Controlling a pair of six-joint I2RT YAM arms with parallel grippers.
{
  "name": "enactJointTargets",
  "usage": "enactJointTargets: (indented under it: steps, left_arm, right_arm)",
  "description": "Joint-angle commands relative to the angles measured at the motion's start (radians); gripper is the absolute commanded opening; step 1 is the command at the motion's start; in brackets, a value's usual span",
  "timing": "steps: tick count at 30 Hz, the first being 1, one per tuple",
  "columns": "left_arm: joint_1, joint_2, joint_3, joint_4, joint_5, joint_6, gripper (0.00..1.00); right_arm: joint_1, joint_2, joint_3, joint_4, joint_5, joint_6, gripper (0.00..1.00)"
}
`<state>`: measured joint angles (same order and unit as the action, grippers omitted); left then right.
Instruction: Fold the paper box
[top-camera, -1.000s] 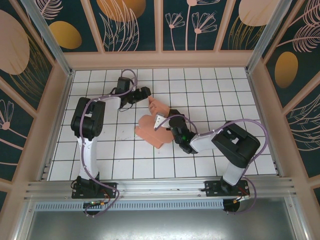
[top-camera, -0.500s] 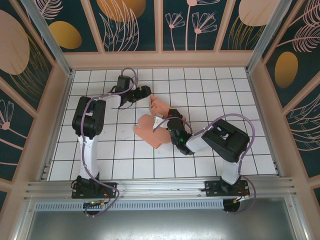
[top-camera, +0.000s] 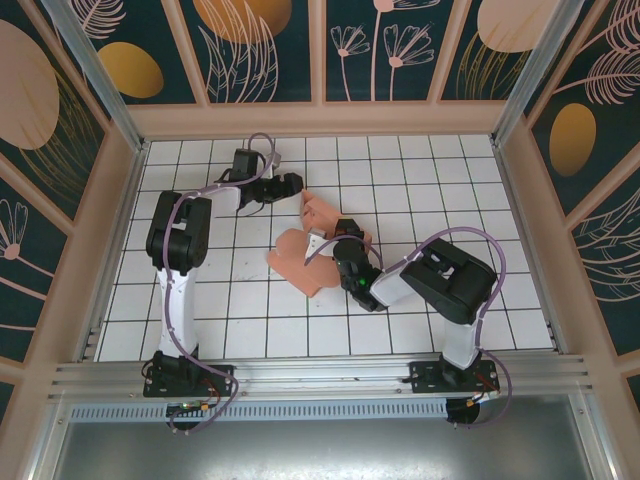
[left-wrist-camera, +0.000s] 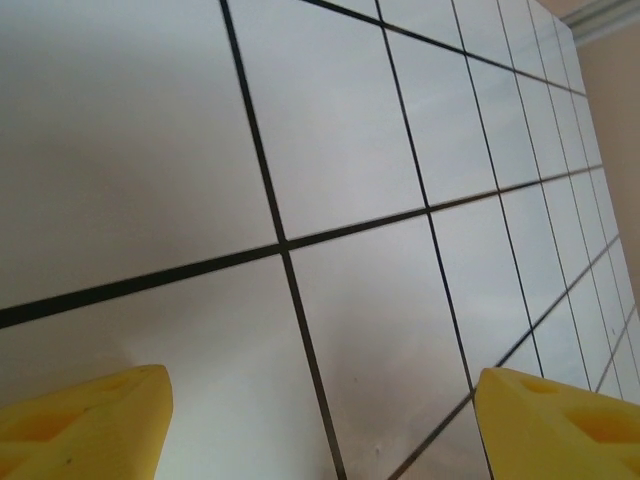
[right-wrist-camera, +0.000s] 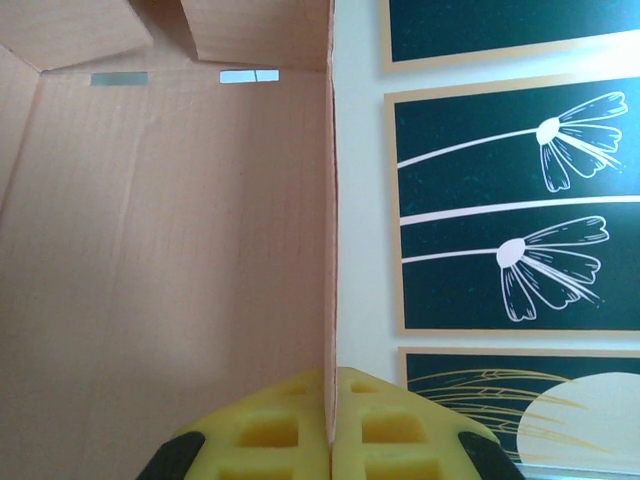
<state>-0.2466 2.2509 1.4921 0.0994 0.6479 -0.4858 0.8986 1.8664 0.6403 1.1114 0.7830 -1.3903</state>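
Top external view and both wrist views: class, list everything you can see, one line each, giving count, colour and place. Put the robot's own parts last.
paper box: one, salmon-pink, partly folded, near the middle of the table
table: one, white tiles with black grid lines, under everything
wall panels: several, dark teal with pale flower and leaf prints, in beige frames around the table
rail: one, silver metal, along the near edge, carrying both arm bases
left gripper: one, yellow pads set wide apart, over bare tiles on the far side of the box
right gripper: one, yellow pads pinched together on an upright edge of the box
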Motion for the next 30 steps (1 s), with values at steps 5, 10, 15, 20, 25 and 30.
enactJointTargets:
  steps: [5, 10, 15, 20, 25, 30]
  left_arm:
    - [-0.012, -0.015, -0.101, -0.065, 0.151, 0.094, 0.77]
    - [-0.010, -0.032, -0.134, -0.052, 0.106, 0.089, 0.78]
    - [-0.008, -0.108, -0.214, 0.072, 0.025, 0.038, 0.81]
    - [-0.009, -0.157, -0.253, 0.132, 0.022, 0.035, 0.82]
    - [-0.004, -0.280, -0.421, 0.316, -0.169, 0.003, 0.92]
    - [-0.004, -0.414, -0.617, 0.576, -0.150, 0.004, 0.97]
  right_arm:
    - [0.005, -0.011, 0.013, 0.042, 0.010, -0.003, 0.00]
    - [-0.004, -0.013, 0.020, 0.030, 0.007, 0.005, 0.00]
    - [-0.021, -0.039, 0.018, -0.007, -0.005, 0.037, 0.00]
    - [-0.031, -0.041, 0.019, -0.010, -0.021, 0.033, 0.00]
    - [-0.048, -0.085, 0.052, -0.151, -0.042, 0.149, 0.00]
    - [-0.052, -0.112, 0.067, -0.250, -0.068, 0.231, 0.00]
